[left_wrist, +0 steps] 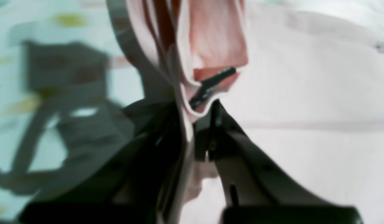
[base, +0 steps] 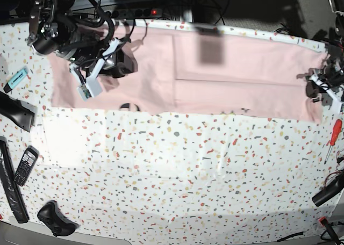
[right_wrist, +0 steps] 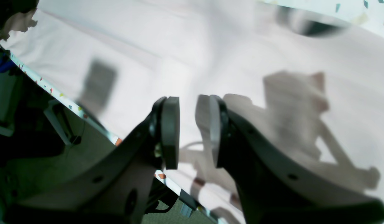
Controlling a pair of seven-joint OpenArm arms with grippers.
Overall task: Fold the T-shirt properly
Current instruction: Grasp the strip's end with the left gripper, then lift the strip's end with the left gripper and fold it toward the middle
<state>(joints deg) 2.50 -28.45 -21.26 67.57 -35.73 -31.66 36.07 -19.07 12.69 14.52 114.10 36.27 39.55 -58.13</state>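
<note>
The pale pink T-shirt (base: 231, 78) lies as a long flat band along the far side of the speckled table (base: 188, 175). At its right end my left gripper (base: 317, 86) grips the cloth. In the left wrist view the left gripper (left_wrist: 198, 105) is shut on bunched folds of the T-shirt (left_wrist: 304, 93), which rise between its fingers. My right gripper (base: 86, 86) hovers over the shirt's left end. Seen from the right wrist, the right gripper (right_wrist: 187, 130) is open with nothing between its pads, well above the T-shirt (right_wrist: 210, 46) near the table's edge.
A red screwdriver (base: 333, 135) lies right of the shirt. On the left edge sit a blue marker (base: 17, 78), a phone (base: 25, 164), a long black bar (base: 11, 186) and a black controller (base: 54, 219). Cables and a power strip (base: 134, 11) run behind the table.
</note>
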